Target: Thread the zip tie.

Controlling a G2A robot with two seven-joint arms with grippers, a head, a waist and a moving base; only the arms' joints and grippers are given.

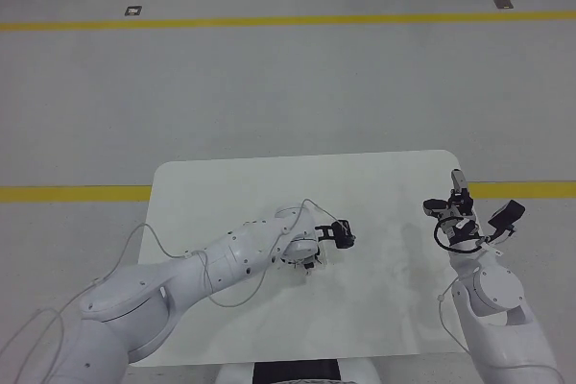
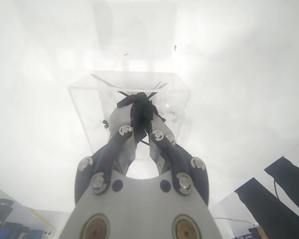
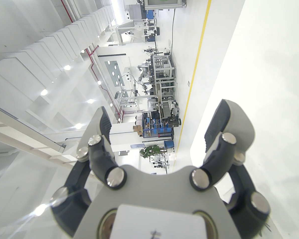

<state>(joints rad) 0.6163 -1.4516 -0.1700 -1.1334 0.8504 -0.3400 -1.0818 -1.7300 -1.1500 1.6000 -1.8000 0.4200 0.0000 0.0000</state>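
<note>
My left gripper (image 2: 139, 108) is down inside a clear plastic box (image 2: 81, 105) on the white table, shut on a bundle of black zip tie (image 2: 137, 115) straps. More loose zip ties (image 2: 160, 85) lie in the box beyond the fingers. From above, the left gripper (image 1: 310, 261) sits near the table's middle, pointing down. My right gripper (image 3: 163, 109) is open with nothing between its fingers, held above the table's right edge (image 1: 444, 192) and facing outward over the floor.
The white table (image 1: 269, 192) is bare around the box. A yellow floor line (image 1: 67, 193) runs behind the table on both sides. Machines and racks stand far off in the hall in the right wrist view.
</note>
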